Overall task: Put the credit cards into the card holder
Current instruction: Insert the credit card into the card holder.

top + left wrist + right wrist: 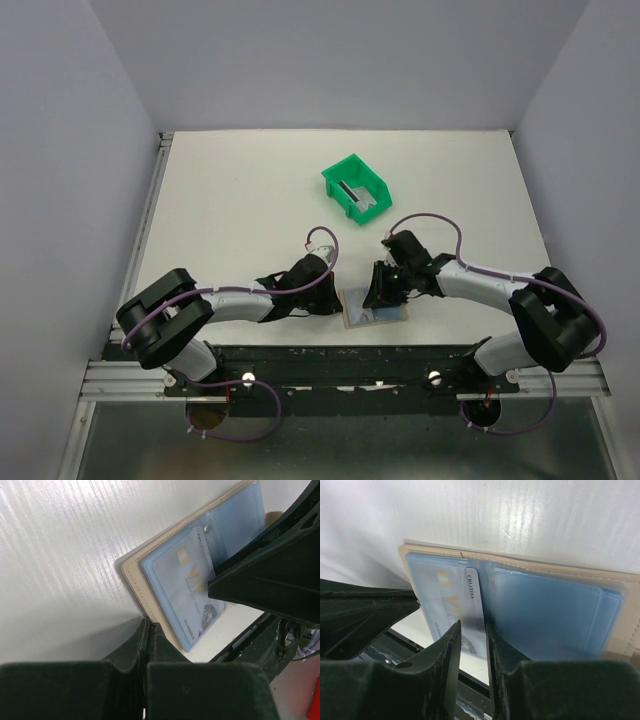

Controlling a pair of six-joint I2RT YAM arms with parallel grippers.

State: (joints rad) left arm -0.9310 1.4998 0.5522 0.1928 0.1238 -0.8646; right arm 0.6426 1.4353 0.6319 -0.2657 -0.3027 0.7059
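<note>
Alignment mattered: right claw (472, 626) was part shut at the edge of a credit card (472, 592) lying flat in the six-o'clock card holder (545, 605); left claw (149, 631) was shut, empty.

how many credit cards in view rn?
2. Bin card lies in the green bin; sleeved card sits inside the card holder. More may be hidden in the bin.

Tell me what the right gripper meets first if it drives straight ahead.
Probably the open card holder: the right gripper points at its blue inside near the fold.
</note>
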